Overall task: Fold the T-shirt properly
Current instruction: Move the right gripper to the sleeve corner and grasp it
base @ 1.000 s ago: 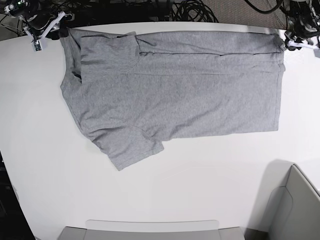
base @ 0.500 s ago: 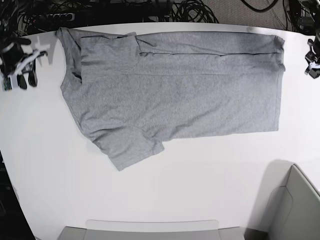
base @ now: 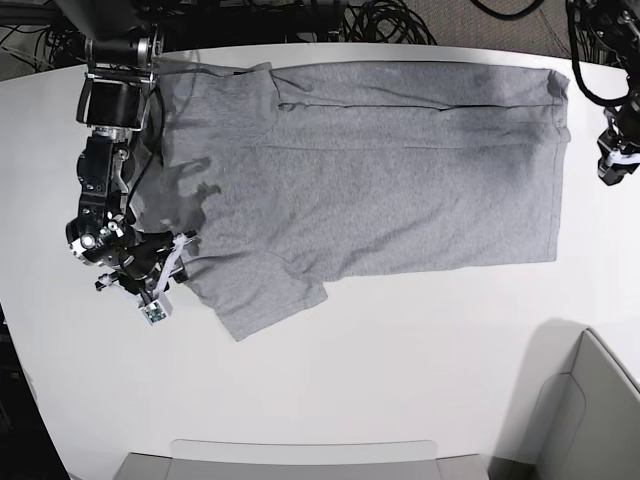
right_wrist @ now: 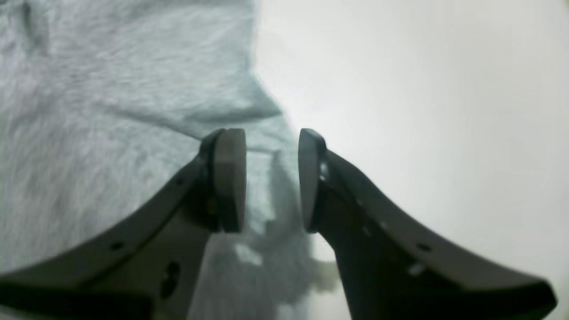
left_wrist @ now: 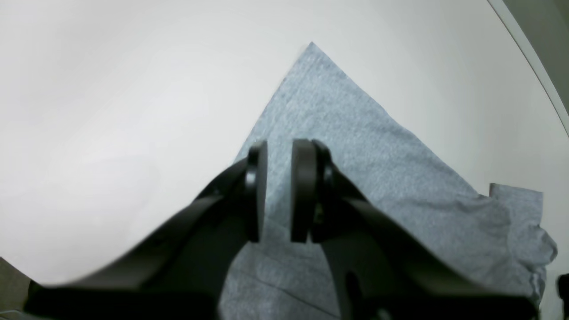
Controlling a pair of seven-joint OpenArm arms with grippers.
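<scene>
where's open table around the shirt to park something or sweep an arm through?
Widest bare patch: table between the T-shirt's near long side and the grey bins along the near edge. A narrower strip runs between the shirt's right edge and the left gripper. Crowded: the sleeve end, where the right gripper hangs over the cloth, and the far edge by the cables.

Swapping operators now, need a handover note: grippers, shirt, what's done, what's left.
Left gripper: jaws slightly apart, empty, above the shirt's hem corner.
Right gripper: open, empty, over the shirt's edge by the near sleeve.
Shirt: spread plain side up on the table, lying sideways across it in the base view.
Done: far long edge folded in, sleeve with it.
Left: fold in the near side and its sleeve, then fold lengthwise.
</scene>
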